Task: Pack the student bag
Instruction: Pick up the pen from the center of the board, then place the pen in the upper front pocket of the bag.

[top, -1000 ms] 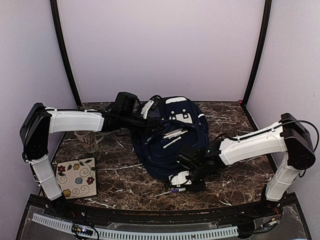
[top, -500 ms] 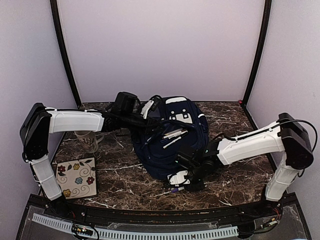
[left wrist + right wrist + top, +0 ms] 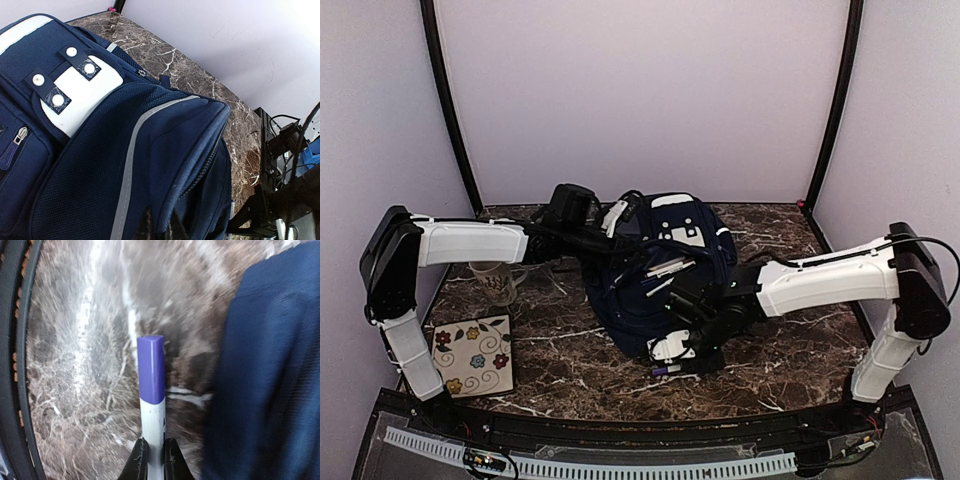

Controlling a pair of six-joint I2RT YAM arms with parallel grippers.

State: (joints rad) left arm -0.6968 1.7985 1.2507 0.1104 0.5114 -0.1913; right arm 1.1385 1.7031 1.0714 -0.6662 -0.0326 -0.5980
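The left gripper (image 3: 160, 227) pinches the big navy-blue cloth backpack (image 3: 100, 150), and the right gripper (image 3: 155, 454) should hold tight the white purple-capped marker (image 3: 151, 395) pinched between its jaws.

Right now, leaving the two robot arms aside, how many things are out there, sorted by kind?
backpack: 1
mug: 1
flowered tile: 1
purple-capped marker: 1
pens poking from the backpack's pocket: too small to count
Total: 4, plus those pens
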